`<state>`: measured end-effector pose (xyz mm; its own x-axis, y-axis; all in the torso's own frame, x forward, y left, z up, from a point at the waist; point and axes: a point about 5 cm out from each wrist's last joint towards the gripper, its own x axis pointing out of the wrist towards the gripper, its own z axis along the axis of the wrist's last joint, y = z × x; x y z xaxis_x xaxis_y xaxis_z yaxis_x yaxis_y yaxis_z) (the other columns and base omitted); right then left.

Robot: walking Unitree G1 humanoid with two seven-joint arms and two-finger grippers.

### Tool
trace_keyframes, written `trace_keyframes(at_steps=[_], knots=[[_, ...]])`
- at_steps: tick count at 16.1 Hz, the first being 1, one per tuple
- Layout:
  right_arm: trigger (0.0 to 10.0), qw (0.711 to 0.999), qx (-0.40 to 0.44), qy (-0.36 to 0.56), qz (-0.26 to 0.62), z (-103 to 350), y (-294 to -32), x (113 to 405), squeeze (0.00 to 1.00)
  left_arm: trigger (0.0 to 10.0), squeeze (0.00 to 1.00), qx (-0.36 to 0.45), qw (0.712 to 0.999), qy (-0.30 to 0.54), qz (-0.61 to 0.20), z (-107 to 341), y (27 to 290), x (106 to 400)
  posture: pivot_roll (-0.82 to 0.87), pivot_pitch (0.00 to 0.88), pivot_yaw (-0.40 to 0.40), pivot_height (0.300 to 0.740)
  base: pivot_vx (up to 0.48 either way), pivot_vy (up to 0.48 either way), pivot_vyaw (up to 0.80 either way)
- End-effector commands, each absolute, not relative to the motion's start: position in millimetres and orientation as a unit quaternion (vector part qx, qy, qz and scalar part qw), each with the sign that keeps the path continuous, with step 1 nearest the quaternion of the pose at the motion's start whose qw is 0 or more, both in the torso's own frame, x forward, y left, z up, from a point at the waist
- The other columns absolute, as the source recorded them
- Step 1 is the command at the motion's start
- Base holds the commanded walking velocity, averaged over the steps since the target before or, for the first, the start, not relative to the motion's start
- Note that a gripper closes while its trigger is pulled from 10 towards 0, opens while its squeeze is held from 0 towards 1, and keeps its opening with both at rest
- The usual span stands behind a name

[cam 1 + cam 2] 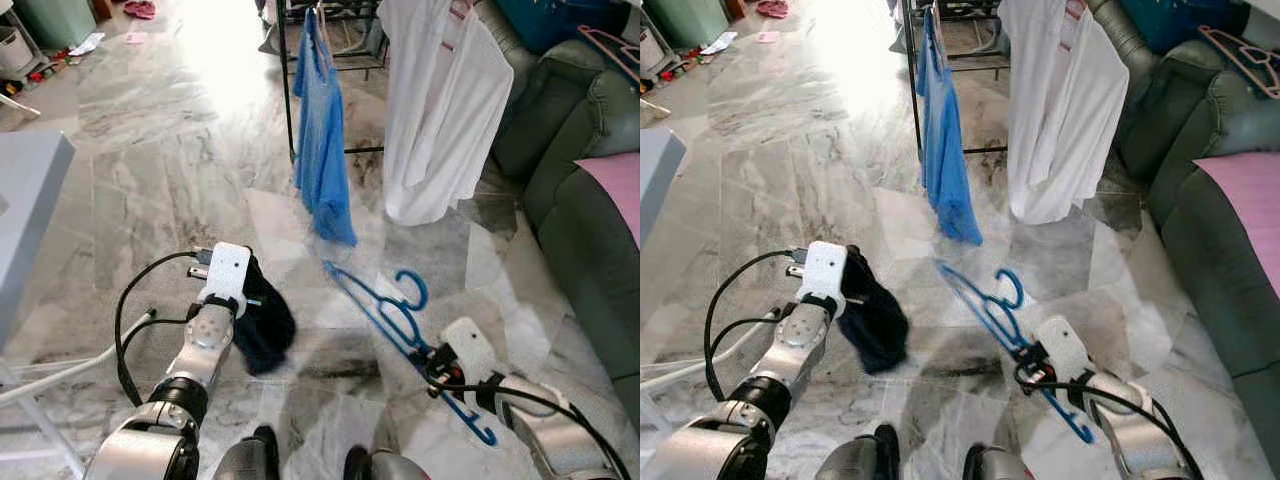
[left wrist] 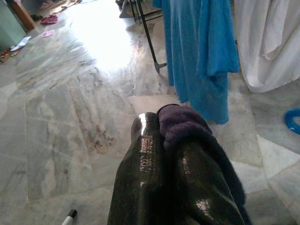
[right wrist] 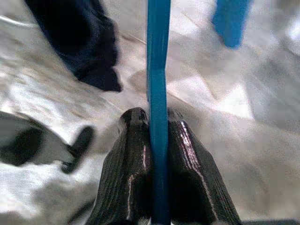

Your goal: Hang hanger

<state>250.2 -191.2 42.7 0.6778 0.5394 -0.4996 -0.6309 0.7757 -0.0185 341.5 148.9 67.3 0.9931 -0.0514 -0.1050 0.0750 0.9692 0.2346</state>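
my right claw (image 1: 432,362) pinches the blue plastic hanger (image 1: 385,318); left claw (image 2: 161,136) clamps a dark navy cloth (image 1: 262,322), probably a garment. next: dress the hanger.

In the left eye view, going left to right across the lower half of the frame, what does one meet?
Grey table edge → left gripper shut on a dark cloth → blue hanger → right gripper shut on that hanger → green sofa.
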Motion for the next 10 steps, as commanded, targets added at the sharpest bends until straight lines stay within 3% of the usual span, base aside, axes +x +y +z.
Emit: trace_keyframes(at_steps=[1, 10], knots=[[10.0, 0.896, -0.079, 0.244, 0.361, 47, -186, 242, 0.0, 10.0, 0.0, 0.118, 0.991, 0.052, -0.027, 69, 149, 344, -0.14, 0.21, 0.043, 0.74, 0.0, 0.0, 0.0], [10.0, 0.848, -0.022, 0.28, 0.45, 47, -165, 222, 0.0, 10.0, 0.0, 0.118, 0.991, 0.004, -0.055, 88, 136, 351, -0.12, 0.206, 0.041, 0.74, 0.0, 0.0, 0.0]])
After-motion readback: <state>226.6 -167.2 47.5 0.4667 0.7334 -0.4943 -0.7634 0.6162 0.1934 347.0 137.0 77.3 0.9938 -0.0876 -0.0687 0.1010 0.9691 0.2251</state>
